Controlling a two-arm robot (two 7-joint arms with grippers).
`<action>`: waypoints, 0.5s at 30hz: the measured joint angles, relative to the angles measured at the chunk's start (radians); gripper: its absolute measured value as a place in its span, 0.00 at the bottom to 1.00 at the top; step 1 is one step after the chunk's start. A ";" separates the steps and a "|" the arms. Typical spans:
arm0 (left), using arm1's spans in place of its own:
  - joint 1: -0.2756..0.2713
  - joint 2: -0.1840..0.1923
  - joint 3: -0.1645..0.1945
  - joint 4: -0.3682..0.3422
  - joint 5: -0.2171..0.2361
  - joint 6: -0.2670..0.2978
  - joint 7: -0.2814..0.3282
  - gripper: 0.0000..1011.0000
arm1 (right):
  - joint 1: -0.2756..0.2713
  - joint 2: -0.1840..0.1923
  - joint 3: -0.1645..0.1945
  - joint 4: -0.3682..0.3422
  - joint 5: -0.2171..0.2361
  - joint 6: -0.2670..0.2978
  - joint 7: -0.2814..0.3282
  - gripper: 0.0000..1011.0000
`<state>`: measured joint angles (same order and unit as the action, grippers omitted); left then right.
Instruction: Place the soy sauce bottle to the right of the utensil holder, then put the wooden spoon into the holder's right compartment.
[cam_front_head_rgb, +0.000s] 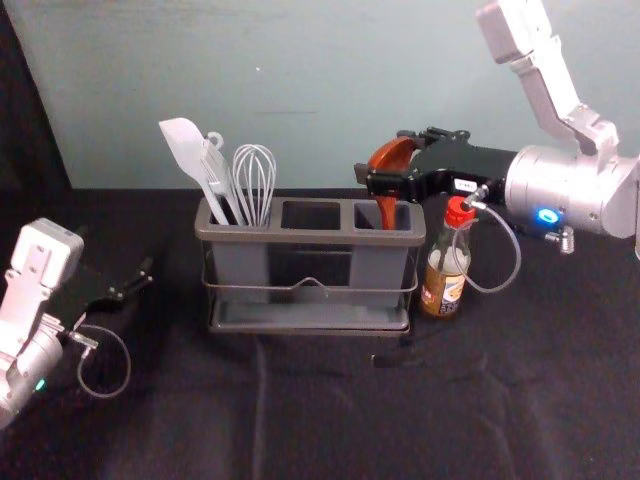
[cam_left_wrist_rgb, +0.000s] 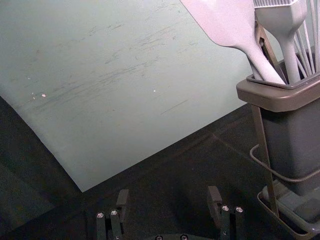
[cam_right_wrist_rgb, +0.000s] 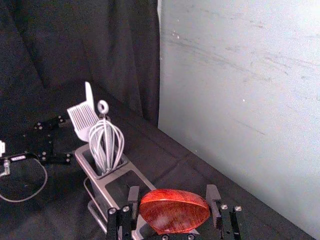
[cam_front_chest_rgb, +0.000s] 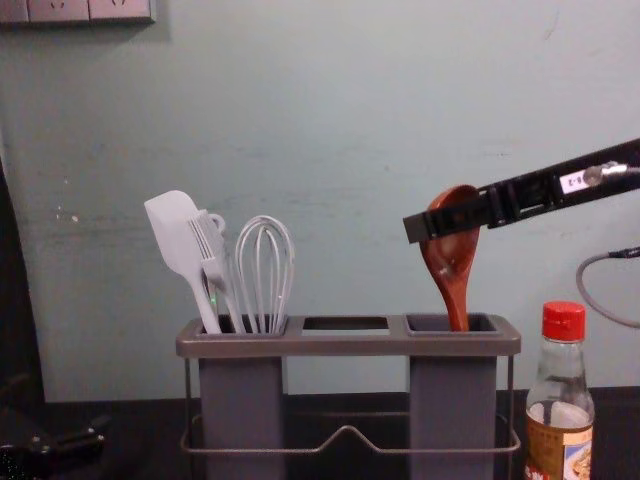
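Note:
In the head view my right gripper (cam_front_head_rgb: 384, 180) is over the holder's right end, shut on the wooden spoon (cam_front_head_rgb: 394, 156). The right wrist view has the spoon's bowl (cam_right_wrist_rgb: 174, 210) between the fingertips of that gripper (cam_right_wrist_rgb: 174, 202). In the chest view the spoon (cam_front_chest_rgb: 455, 262) stands nearly upright, its handle's lower end inside the right compartment of the utensil holder (cam_front_chest_rgb: 350, 345). The soy sauce bottle (cam_front_head_rgb: 445, 262) stands upright just right of the holder (cam_front_head_rgb: 320, 237). My left gripper (cam_front_head_rgb: 140, 282) is parked at the left, open; the left wrist view shows this gripper (cam_left_wrist_rgb: 169, 202) empty.
A spatula (cam_front_chest_rgb: 178, 235), a brush (cam_front_chest_rgb: 212, 260) and a whisk (cam_front_chest_rgb: 265, 270) stand in the holder's left compartment. The wall (cam_front_head_rgb: 330, 90) rises behind the black-covered table (cam_front_head_rgb: 300, 410). A small dark object (cam_front_head_rgb: 397, 360) lies in front of the holder.

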<state>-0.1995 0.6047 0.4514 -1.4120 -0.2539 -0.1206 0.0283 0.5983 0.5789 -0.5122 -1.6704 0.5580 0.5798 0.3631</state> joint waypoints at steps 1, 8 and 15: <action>0.000 0.000 0.000 0.000 0.000 0.000 0.000 1.00 | 0.000 -0.001 -0.001 0.003 -0.001 0.000 0.000 0.82; 0.000 0.000 0.000 0.000 0.000 0.000 0.000 1.00 | 0.000 -0.012 -0.004 0.031 -0.007 0.001 0.007 0.82; 0.000 0.000 0.000 0.000 0.000 0.000 0.000 1.00 | -0.001 -0.022 -0.009 0.045 -0.016 -0.002 0.010 0.82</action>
<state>-0.1995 0.6047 0.4514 -1.4119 -0.2539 -0.1206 0.0283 0.5975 0.5573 -0.5212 -1.6257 0.5425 0.5773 0.3727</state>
